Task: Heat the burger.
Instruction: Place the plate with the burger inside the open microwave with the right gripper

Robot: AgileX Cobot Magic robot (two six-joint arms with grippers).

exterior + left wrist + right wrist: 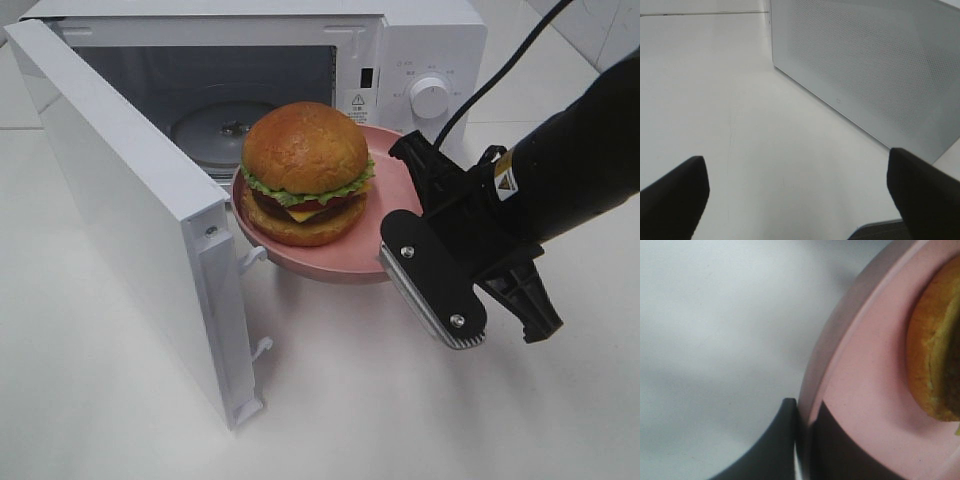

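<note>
Right tool (392,242) clamped on pink plate (362,255) rim, burger (305,170) on the plate at the microwave (430,60) mouth.
Bare counter (400,420) in front, open room there. Plate's left edge sits near the open door (130,200), narrow gap; the door is swung wide left. Behind the plate, the cavity and its turntable (215,130). Left tool (800,200) spread wide, nothing in it, over the counter beside the microwave's perforated wall.
</note>
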